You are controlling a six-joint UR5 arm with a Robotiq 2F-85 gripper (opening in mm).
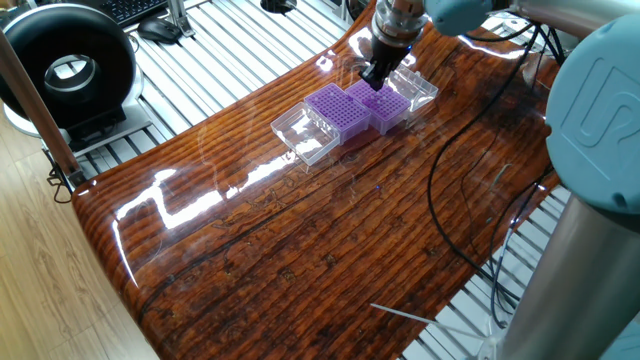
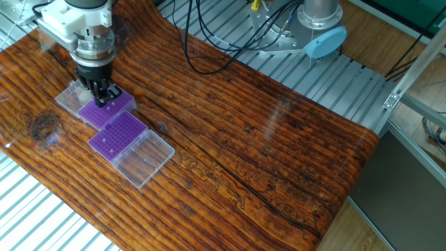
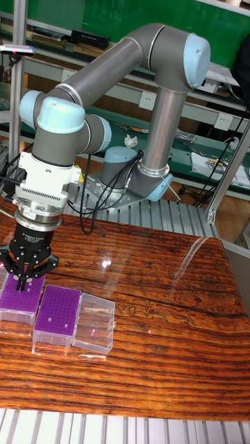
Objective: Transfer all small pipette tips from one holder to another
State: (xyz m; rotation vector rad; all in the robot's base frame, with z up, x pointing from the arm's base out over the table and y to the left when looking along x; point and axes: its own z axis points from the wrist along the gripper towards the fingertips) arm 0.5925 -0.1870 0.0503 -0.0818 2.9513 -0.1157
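The gripper (image 3: 23, 283) hangs with its fingers a narrow gap apart, tips just above one purple rack (image 3: 18, 300); nothing visibly clamped. Tips are too small to make out, perhaps pale specks in the second rack (image 3: 57, 316) beside it. Two racks, each with an open clear lid (image 3: 96, 324). Readable writing: "UR" on the arm.
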